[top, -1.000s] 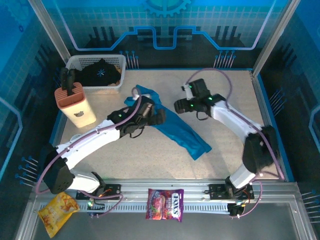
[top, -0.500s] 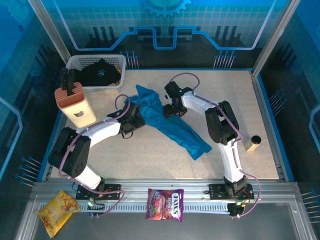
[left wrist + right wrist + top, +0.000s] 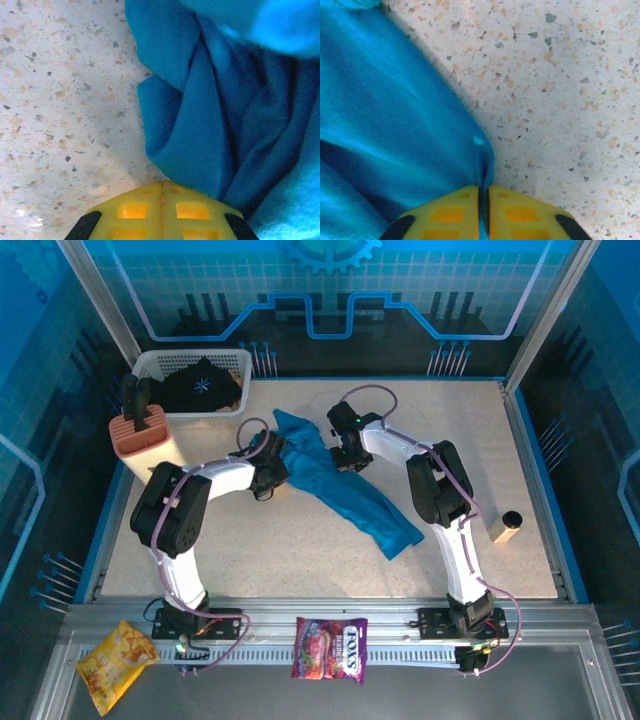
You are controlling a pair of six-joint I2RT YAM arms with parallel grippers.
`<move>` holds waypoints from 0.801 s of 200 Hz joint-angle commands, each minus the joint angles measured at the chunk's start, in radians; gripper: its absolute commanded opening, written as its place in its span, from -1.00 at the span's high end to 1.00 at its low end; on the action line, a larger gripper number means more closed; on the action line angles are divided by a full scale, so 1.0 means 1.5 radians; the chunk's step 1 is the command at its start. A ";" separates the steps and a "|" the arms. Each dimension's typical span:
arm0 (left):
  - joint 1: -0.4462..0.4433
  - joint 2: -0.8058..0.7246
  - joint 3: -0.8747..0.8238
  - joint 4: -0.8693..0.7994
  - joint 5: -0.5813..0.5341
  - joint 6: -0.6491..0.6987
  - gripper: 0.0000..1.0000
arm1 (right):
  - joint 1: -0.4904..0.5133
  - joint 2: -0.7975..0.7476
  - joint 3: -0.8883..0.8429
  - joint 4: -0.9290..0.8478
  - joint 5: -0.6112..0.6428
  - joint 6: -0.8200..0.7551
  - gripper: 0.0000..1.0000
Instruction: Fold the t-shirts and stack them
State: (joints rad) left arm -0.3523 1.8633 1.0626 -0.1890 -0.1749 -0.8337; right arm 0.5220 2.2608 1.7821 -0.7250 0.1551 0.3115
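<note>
The teal-blue t-shirt [image 3: 345,490] lies crumpled in a diagonal strip across the table's middle. My left gripper [image 3: 277,472] is down at its left edge. In the left wrist view its yellow fingers [image 3: 135,210] are shut flush, the left gripper [image 3: 162,182] touching a fold of the teal shirt [image 3: 200,125], with no cloth seen between them. My right gripper [image 3: 340,458] is at the shirt's upper right edge. In the right wrist view the right gripper [image 3: 483,187] is shut on a pinch of teal cloth [image 3: 395,125]. The black t-shirt [image 3: 200,387] with its starburst print lies in the basket.
The white plastic basket [image 3: 150,362] stands at the back left, with an orange holder [image 3: 150,445] in front of it. A small cylinder [image 3: 510,524] lies at the right. A candy bag [image 3: 330,648] and a yellow snack bag [image 3: 115,665] rest on the front rail.
Both arms have dropped onto the teal shirt and both sets of jaws have gone from open to shut. The right gripper moved left to the shirt's edge and pinched it.
</note>
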 commanded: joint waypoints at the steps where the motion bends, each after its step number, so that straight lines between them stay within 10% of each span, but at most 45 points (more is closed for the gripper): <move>1: -0.003 0.055 0.050 0.035 0.021 0.022 1.00 | -0.013 -0.033 -0.022 -0.025 0.030 0.029 0.96; 85: 0.001 0.102 0.243 -0.072 -0.024 0.137 1.00 | -0.161 -0.393 -0.371 0.133 0.069 0.189 1.00; 126: -0.011 0.099 0.283 -0.073 0.073 0.159 1.00 | -0.234 -0.480 -0.488 0.180 0.049 0.237 1.00; 160: -0.095 0.047 0.276 -0.092 0.156 0.189 0.22 | -0.261 -0.472 -0.509 0.196 0.022 0.238 1.00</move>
State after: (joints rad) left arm -0.3885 2.0125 1.4712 -0.2687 -0.0761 -0.6090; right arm 0.1520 1.5551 1.0344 -0.4782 0.2234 0.6334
